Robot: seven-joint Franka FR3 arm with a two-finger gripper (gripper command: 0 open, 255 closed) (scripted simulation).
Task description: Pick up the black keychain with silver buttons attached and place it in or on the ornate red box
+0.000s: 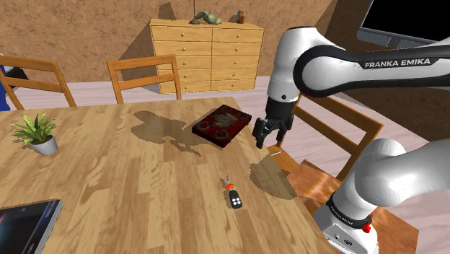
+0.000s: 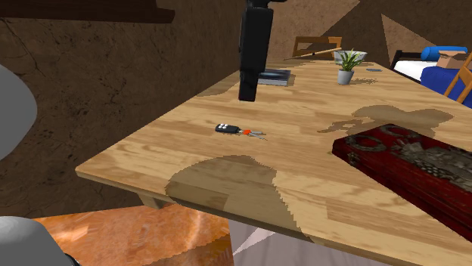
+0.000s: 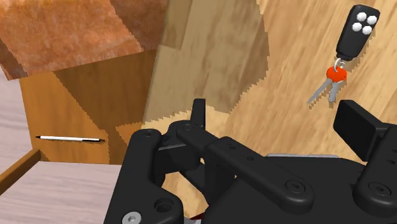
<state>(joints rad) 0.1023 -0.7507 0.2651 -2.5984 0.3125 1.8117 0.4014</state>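
Observation:
The keychain point(image 1: 234, 197) lies flat on the wooden table point(image 1: 108, 180): a black fob with silver buttons point(image 3: 356, 28), a red tag and two small keys point(image 2: 253, 132). Farther back on the table lies the ornate dark red box point(image 1: 222, 124), a flat case that also appears at the second exterior view's right point(image 2: 412, 170). My gripper point(image 1: 270, 138) hangs open and empty above the table's edge, to the right of the box in the shoulder view and beyond the keychain. In the wrist view the gripper point(image 3: 277, 121) has its fingers apart and the keychain lies well off to one side.
A potted plant point(image 1: 36, 134) and a dark flat tablet point(image 1: 25, 225) sit at the table's far side from me. Wooden chairs point(image 1: 144, 76) stand around, one with an orange seat point(image 1: 314, 184) right under the gripper's side. A dresser point(image 1: 205, 54) stands behind.

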